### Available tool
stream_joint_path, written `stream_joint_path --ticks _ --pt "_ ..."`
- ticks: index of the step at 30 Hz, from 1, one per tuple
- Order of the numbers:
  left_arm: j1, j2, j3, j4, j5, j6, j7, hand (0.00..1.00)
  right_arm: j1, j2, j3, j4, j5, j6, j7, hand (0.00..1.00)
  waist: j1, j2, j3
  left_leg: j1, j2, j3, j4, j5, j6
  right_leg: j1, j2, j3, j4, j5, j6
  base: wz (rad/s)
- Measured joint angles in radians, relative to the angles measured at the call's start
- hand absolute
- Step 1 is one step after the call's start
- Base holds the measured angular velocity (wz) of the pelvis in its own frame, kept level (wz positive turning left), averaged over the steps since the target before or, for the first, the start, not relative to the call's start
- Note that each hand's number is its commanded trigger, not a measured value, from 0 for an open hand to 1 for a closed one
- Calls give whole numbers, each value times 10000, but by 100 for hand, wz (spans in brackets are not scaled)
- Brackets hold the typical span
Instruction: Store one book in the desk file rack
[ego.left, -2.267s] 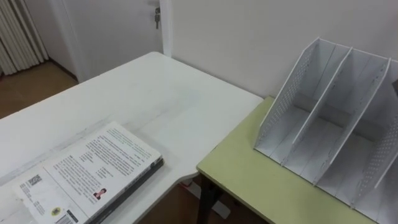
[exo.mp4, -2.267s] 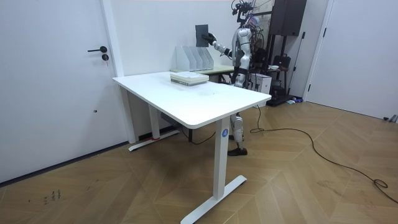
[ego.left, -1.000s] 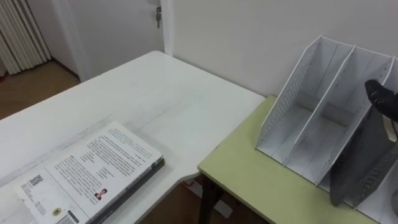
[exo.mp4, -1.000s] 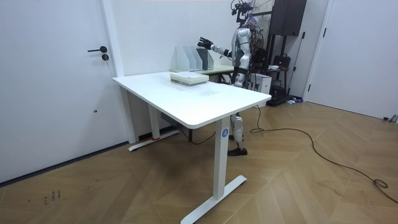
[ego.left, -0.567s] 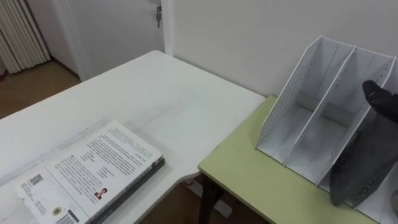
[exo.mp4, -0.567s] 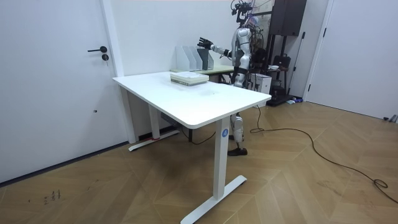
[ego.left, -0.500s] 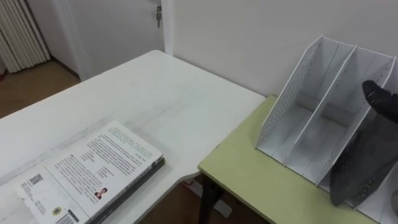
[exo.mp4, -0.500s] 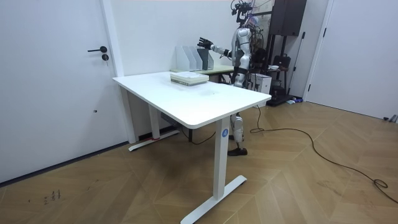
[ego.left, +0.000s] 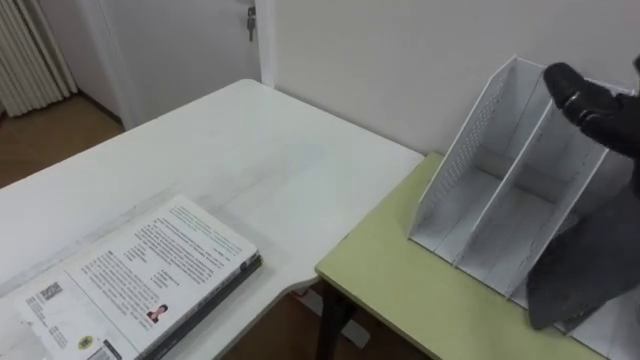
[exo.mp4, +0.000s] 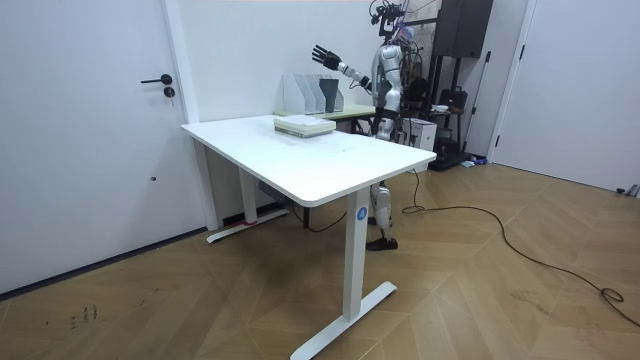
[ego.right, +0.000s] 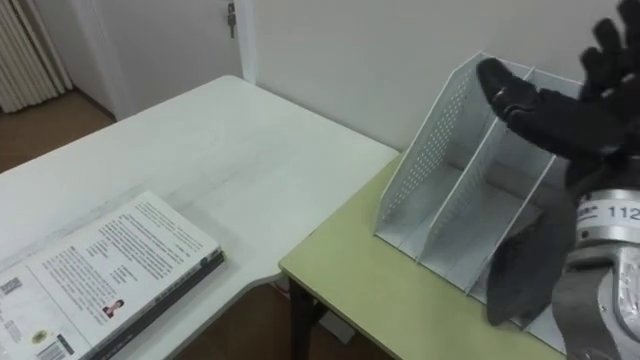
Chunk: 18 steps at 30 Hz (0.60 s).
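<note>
As the dark book (ego.left: 585, 270) stands in the rack (ego.left: 470, 140), it looks thin, stiff and light; judged best held at its top edge. Right hand (ego.right: 560, 110) above, fingers wide, empty.

At the right of the frame, the file rack's (ego.left: 462, 160) two left compartments are open from above and in front, a dark book (ego.left: 585, 265) occupies the next, the right hand (ego.left: 590, 103) hangs over the top, the wall (ego.left: 380, 60) blocks the back, and a light book (ego.left: 140, 280) lies lower left on the white surface (ego.left: 250, 150).
</note>
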<state>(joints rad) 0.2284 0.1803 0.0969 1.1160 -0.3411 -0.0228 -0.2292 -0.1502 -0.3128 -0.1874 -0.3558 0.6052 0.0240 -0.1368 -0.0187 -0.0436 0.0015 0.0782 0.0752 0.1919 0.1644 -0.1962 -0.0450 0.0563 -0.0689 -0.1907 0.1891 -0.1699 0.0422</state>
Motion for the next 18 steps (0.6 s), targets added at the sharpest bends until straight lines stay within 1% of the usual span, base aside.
stream_joint_path --ticks 2,3,5,6,8,9,11,12,14,15,16,17,18 --pt "0 54 1 26 -5 -6 -167 0 15 -1 209 -216 610 128 1332 0 -3 -58 -13 -19 3 -1 9 0 0 0 0 -7 -2 5 -5 0" --pt "1 77 0 22 -5 -4 -212 0 11 -10 237 -241 657 157 1661 0 20 -70 -19 -31 4 -1 10 0 -1 -1 0 -8 0 5 -6 0" --pt "-5 99 1 7 0 15 -251 0 -24 -133 374 -329 657 280 2834 0 100 -114 -47 -76 8 -3 12 -1 -1 -19 0 -7 5 5 -7 0" --pt "-9 106 1 1 10 29 -269 0 -23 -136 391 -363 657 346 3111 0 159 -116 -49 -73 9 -2 12 -1 -1 -19 0 -6 6 6 -8 0" --pt "-49 107 65 -31 25 140 -310 0 -22 -138 451 -376 639 581 4202 0 286 -137 -57 -75 10 0 16 -1 -1 -16 1 -5 3 14 -19 0" --pt "-49 107 91 -47 26 183 -350 0 -22 -137 470 -377 616 665 4442 0 305 -144 -56 -80 10 -1 18 -1 -1 -16 1 -10 1 15 -20 0" --pt "-74 107 122 -88 25 287 -475 0 -22 -139 525 -371 517 950 5303 0 475 -175 -49 -95 11 -17 25 -1 -1 -18 0 -25 1 16 -21 0" --pt "-82 110 120 -98 19 297 -491 0 -22 -140 561 -371 489 998 5495 0 505 -181 -48 -112 11 -31 35 -1 -1 -18 0 -40 1 16 -21 5" --pt "-87 145 99 -109 -2 318 -564 0 -21 -193 853 -372 259 1103 6112 0 552 -225 -50 -133 12 -65 46 -1 -1 -21 0 -58 -3 16 -21 6" --pt "-87 189 88 -148 -2 355 -626 0 -3 -289 1088 -377 -18 1214 6599 0 567 -263 -55 -140 15 -69 48 0 -1 -20 0 -64 -3 16 -21 0" --pt "-143 255 71 -153 0 410 -680 0 -1 -433 1341 -397 -436 1305 7112 0 595 -319 -45 -142 16 -70 48 0 -1 -20 0 -59 -5 16 -21 0" --pt "-262 344 46 -151 18 491 -724 0 -1 -511 1534 -400 -903 1366 7620 0 708 -377 -27 -142 16 -70 49 0 -1 -21 0 -52 -8 16 -21 0" --pt "-328 378 27 -149 30 526 -752 0 -1 -526 1602 -404 -1111 1424 7849 0 751 -417 -16 -142 15 -69 50 0 -1 -23 0 -46 -11 16 -21 0"
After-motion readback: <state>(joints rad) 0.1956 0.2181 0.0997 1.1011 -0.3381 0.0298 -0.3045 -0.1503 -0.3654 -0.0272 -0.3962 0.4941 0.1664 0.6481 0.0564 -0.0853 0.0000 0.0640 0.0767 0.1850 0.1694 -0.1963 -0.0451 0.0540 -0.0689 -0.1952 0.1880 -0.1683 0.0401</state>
